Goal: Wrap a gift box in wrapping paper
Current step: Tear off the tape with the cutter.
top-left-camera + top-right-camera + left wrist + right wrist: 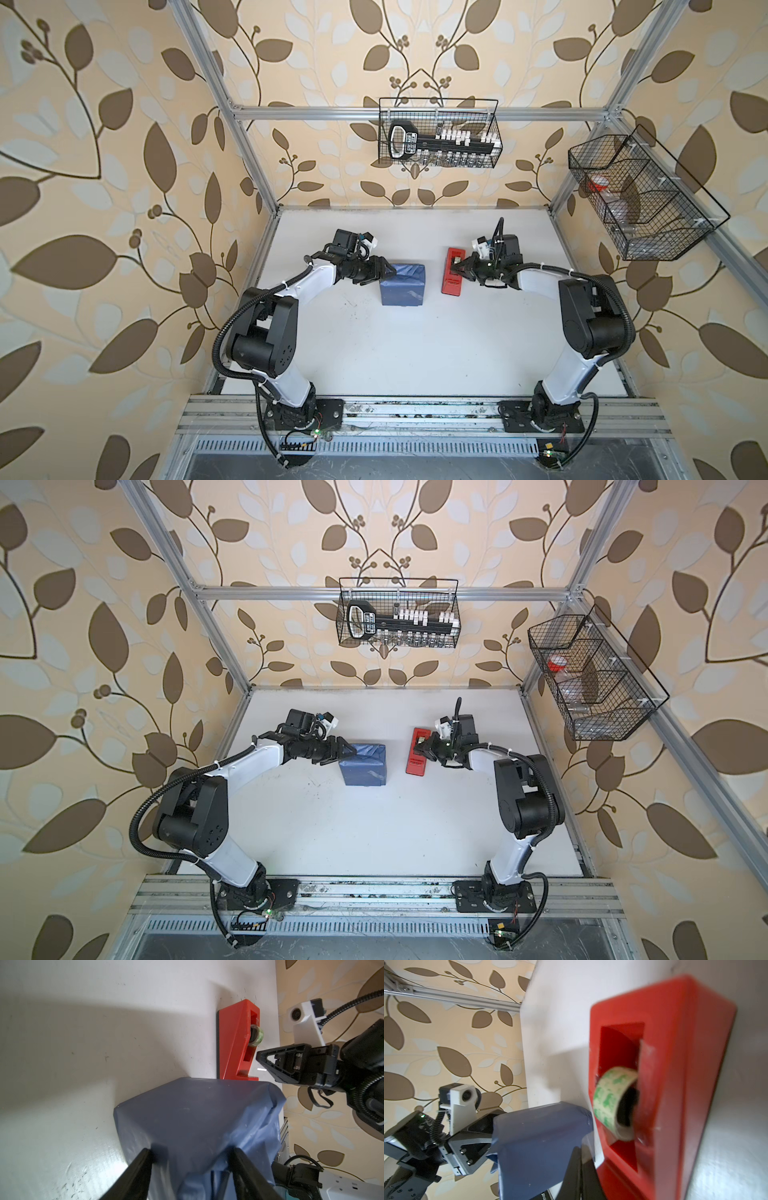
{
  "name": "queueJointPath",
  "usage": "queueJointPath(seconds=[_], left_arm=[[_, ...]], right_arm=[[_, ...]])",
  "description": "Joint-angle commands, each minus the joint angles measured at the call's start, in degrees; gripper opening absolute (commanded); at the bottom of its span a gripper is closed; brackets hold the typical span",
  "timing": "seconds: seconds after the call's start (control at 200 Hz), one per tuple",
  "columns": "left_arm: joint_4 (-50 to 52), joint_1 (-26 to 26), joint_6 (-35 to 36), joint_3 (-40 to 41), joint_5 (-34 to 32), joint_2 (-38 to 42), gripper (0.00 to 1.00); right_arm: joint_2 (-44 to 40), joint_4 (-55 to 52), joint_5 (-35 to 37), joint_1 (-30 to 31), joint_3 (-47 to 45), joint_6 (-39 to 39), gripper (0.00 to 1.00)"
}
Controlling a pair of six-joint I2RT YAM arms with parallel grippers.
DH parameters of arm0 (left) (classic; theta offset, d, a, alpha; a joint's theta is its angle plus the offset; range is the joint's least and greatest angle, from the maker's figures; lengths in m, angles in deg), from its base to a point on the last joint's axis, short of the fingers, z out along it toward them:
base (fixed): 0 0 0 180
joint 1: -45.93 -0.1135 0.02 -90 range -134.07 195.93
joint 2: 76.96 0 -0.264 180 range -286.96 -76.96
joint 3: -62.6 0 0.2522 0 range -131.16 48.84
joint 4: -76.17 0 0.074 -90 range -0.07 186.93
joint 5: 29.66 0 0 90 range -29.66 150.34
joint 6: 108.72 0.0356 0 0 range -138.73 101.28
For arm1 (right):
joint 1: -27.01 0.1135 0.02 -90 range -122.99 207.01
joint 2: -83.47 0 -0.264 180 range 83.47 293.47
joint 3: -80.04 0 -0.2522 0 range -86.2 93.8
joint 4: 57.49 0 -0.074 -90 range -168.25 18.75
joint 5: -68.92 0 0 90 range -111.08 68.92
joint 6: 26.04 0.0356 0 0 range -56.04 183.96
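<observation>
The wrapping paper looks matt and creased, the tape dispenser smooth red plastic, the table scuffed.

White table, flat and matt, ringed by aluminium rails, flecked with small dark scuffs and specks around the middle and toward the near edge in both top views. On its far half, resting flat: gift box, covered all over in creased slate-blue wrapping paper with folds gathered at the ends. To the robot's right of that, near but apart, with bare white surface between: red tape dispenser, flat on a dark base and set lengthwise front to back.
</observation>
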Motion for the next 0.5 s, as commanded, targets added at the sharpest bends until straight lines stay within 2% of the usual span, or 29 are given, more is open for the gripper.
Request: queueJointPath(seconds=[0.0,0.115,0.24,0.295,0.36,0.5], left_arm=[[7.29,-0.05,2.38,3.07,-7.39,-1.61,0.62],[8.09,-0.05,2.57,2.68,-7.33,-1.43,0.62],[7.05,-0.05,2.19,3.26,-7.39,-1.60,0.62],[7.16,-0.05,2.06,3.15,-7.20,-1.41,0.62],[8.04,-0.05,2.72,2.66,-7.58,-0.99,0.62],[6.75,-0.05,2.15,3.66,-7.38,-0.72,0.62]], right_arm=[[-1.54,2.05,-2.39,0.03,2.16,1.18,0.00],[-0.83,4.37,-3.39,-1.18,2.87,4.45,0.00],[-0.33,-0.54,-3.15,-2.34,8.78,2.52,0.00],[-0.15,-0.08,-3.65,-2.71,10.64,3.93,0.00],[-0.48,1.10,-4.20,-2.89,12.15,5.62,0.00],[0.72,-1.22,-3.62,-2.39,13.13,4.04,0.00]])
